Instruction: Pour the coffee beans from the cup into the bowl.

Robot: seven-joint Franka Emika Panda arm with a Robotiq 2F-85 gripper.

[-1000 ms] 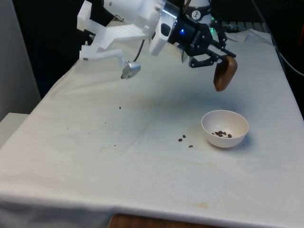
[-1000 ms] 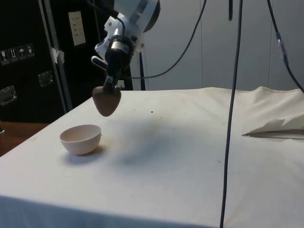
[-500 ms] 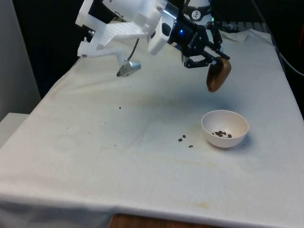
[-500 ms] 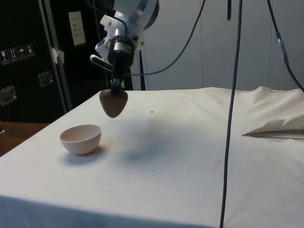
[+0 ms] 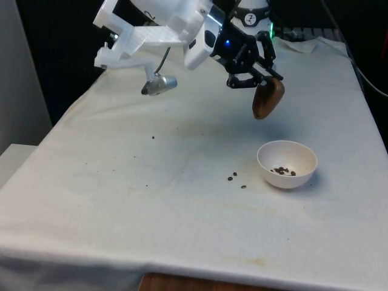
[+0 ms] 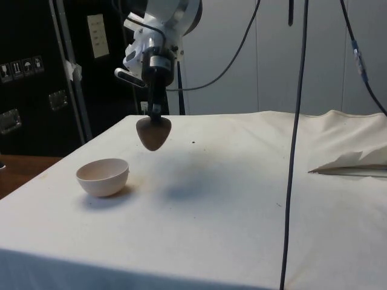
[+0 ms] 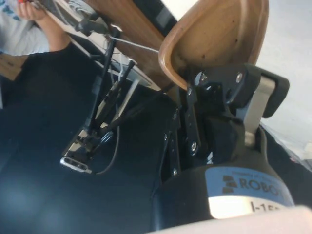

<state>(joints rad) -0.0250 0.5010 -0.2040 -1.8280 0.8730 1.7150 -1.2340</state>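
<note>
Front view: the gripper (image 5: 262, 77) is clamped on the rim of the brown wooden cup (image 5: 267, 98), which hangs tipped in the air, well above the white cloth (image 5: 121, 200). The white bowl (image 5: 287, 163) lies at about five o'clock from the cup, near but not under it, with a few beans (image 5: 283, 171) inside (three more beans sit on the cloth just beside it). The cup's long axis runs steeply downward. In the side view the arm reaches down from above, wrist rolled over. Pouring looks done; righting the cup likely comes next.
</note>
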